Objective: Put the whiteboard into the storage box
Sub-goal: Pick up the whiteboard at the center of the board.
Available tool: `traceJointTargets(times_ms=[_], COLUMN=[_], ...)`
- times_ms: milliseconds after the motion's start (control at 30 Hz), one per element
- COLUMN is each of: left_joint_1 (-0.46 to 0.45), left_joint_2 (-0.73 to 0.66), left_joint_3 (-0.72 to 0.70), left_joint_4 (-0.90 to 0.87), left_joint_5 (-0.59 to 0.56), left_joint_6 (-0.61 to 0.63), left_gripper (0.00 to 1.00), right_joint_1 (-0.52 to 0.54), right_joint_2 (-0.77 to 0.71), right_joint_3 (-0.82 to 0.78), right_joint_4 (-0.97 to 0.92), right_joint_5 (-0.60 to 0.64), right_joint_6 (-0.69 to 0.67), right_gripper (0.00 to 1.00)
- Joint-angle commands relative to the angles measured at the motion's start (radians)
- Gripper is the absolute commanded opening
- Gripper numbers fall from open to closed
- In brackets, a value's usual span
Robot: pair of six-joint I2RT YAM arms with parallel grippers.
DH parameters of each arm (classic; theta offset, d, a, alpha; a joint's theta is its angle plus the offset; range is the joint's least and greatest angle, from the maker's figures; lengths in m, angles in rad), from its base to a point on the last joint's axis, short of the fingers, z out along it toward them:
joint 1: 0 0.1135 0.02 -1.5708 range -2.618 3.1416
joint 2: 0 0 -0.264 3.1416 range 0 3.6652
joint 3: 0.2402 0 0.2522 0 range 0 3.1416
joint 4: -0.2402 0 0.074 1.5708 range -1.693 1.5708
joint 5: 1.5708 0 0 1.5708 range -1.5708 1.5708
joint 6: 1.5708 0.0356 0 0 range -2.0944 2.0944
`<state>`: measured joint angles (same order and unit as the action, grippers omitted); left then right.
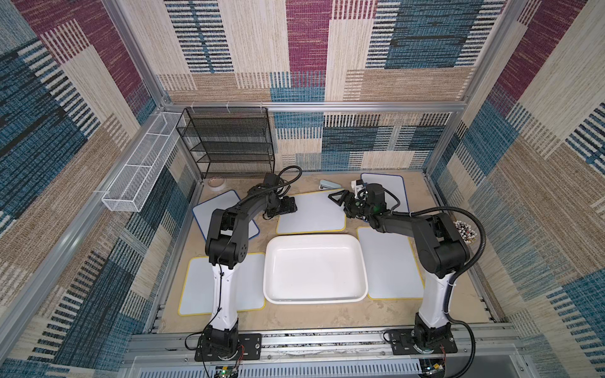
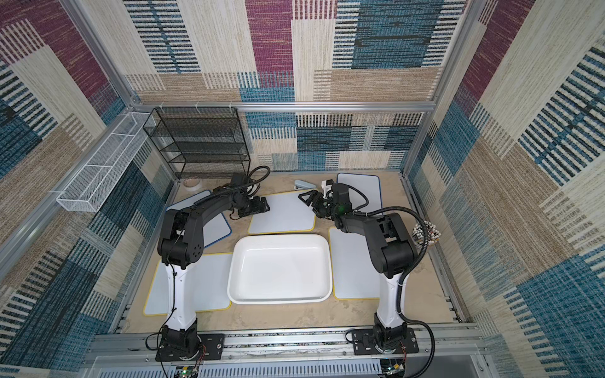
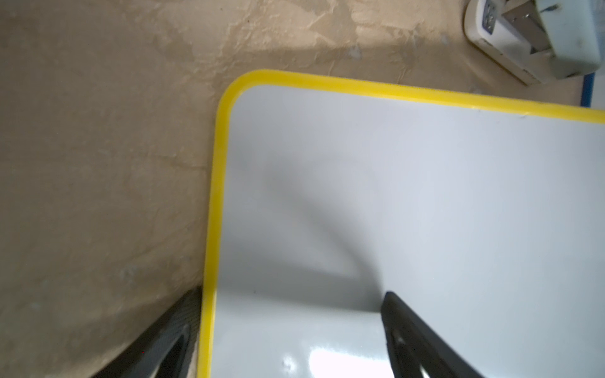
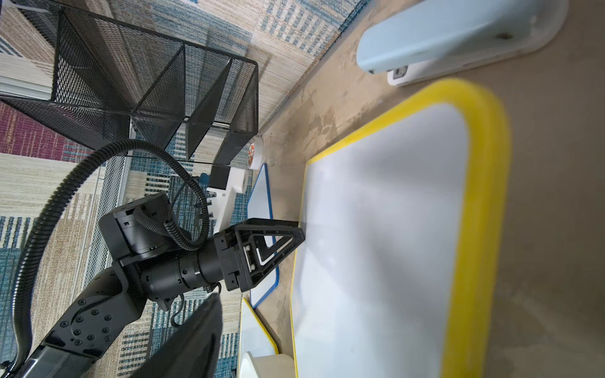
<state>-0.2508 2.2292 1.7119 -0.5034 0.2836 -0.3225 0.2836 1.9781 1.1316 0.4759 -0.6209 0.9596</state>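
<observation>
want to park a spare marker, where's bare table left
Bare table runs along the front, between the storage box and the front rail. The back is crowded: yellow-edged whiteboard and stapler.

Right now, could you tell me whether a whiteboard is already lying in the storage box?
No, in a top view the storage box shows only its bare white floor.

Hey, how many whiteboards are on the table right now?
5. Yellow-framed whiteboards behind, left of and right of the storage box; blue-framed whiteboards back left and back right. None seems fully hidden.
</observation>
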Motion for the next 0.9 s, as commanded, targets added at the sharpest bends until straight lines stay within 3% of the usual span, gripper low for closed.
traceJointTargets(times_ms=[0, 167, 300, 467, 867], left_joint_1=[-0.005, -0.005, -0.005, -0.007, -0.027], left_joint_2=[0.004, -0.01, -0.023, -0.035, -0.071], left_joint_3=[-0.009, -0.011, -0.017, -0.024, -0.029], left_joint_4=[-0.147, -0.15, -0.147, -0.139, -0.147], left_joint_5=[0.056, 0.047, 0.047, 0.058, 0.012], left_joint_6=[-0.026, -0.02, -0.02, -0.026, -0.001], left_gripper=[0.87, 0.87, 0.87, 0.87, 0.87], right_joint_1=[0.005, 0.006, 0.005, 0.005, 0.006], right_joint_2=[-0.02, -0.033, -0.046, -0.055, -0.087], right_joint_3=[-0.008, -0.029, -0.039, -0.046, -0.058], right_joint_4=[0.128, 0.148, 0.128, 0.111, 0.07], right_joint_5=[0.01, 0.013, 0.024, 0.037, 0.073], right_joint_6=[-0.033, -0.03, -0.045, -0.068, -0.103], right_gripper=[0.71, 0.56, 0.51, 0.34, 0.13])
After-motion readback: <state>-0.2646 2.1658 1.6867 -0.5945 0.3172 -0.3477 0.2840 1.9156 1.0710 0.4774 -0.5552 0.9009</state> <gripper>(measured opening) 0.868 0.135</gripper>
